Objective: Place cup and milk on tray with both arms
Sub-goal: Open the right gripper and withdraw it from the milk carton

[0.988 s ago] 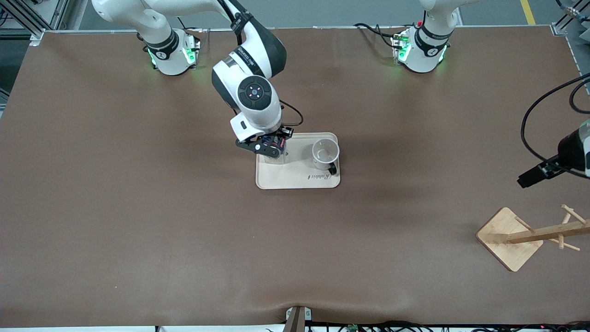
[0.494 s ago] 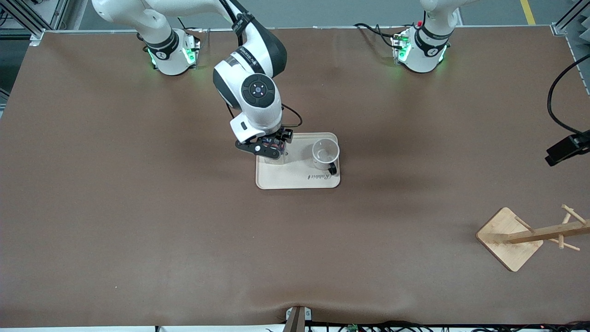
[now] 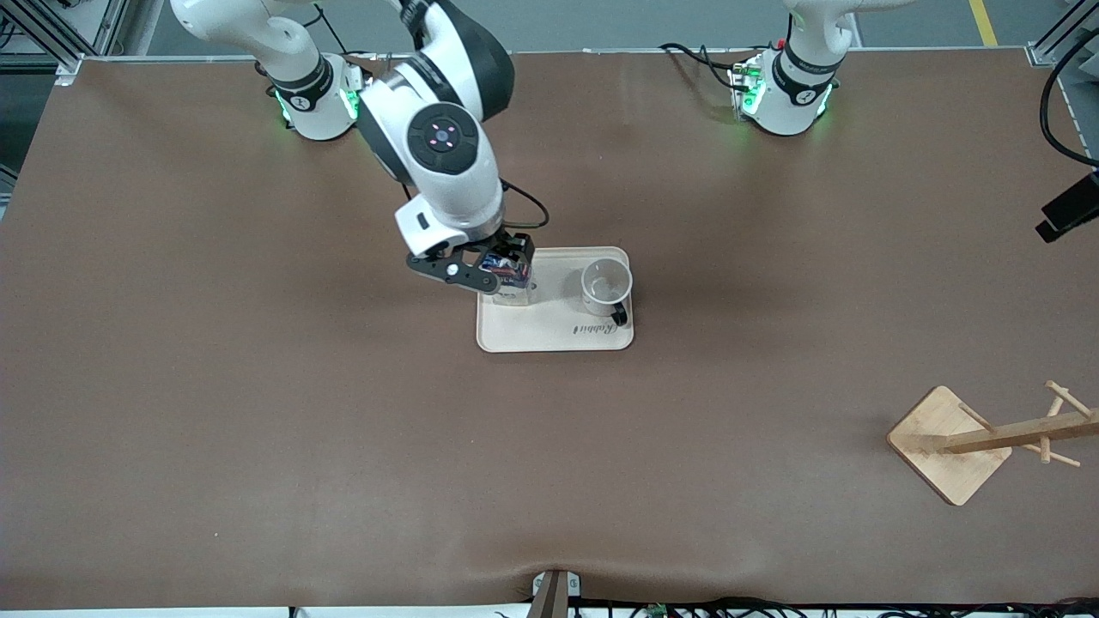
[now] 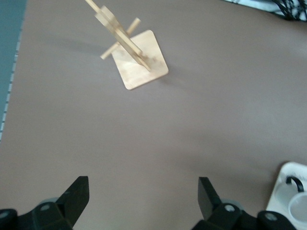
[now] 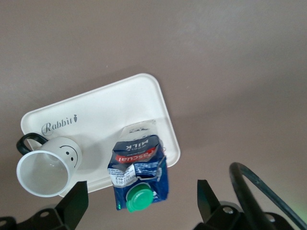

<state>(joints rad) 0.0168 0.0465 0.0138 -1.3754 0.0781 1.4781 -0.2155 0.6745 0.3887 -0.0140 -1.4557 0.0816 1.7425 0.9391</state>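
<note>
The cream tray (image 3: 549, 330) lies mid-table. The cup (image 3: 606, 287) stands on it toward the left arm's end, handle toward the front camera. The milk (image 3: 512, 292) stands upright on the tray toward the right arm's end. In the right wrist view the milk (image 5: 138, 167), the cup (image 5: 48, 167) and the tray (image 5: 100, 120) all show. My right gripper (image 5: 140, 191) is open just above the milk's green cap, fingers (image 5: 76, 201) apart from the carton; it shows in the front view (image 3: 489, 270) too. My left gripper (image 4: 142, 189) is open and empty, high over bare table.
A wooden mug rack (image 3: 949, 442) stands near the front camera at the left arm's end and also shows in the left wrist view (image 4: 136, 60). A black part of the left hand (image 3: 1067, 212) shows at the front view's edge. Cables lie by the left arm's base.
My right gripper has risen off the milk and drawn back toward its base; the milk stays on the tray. My left hand has moved up and away toward the view's edge.
</note>
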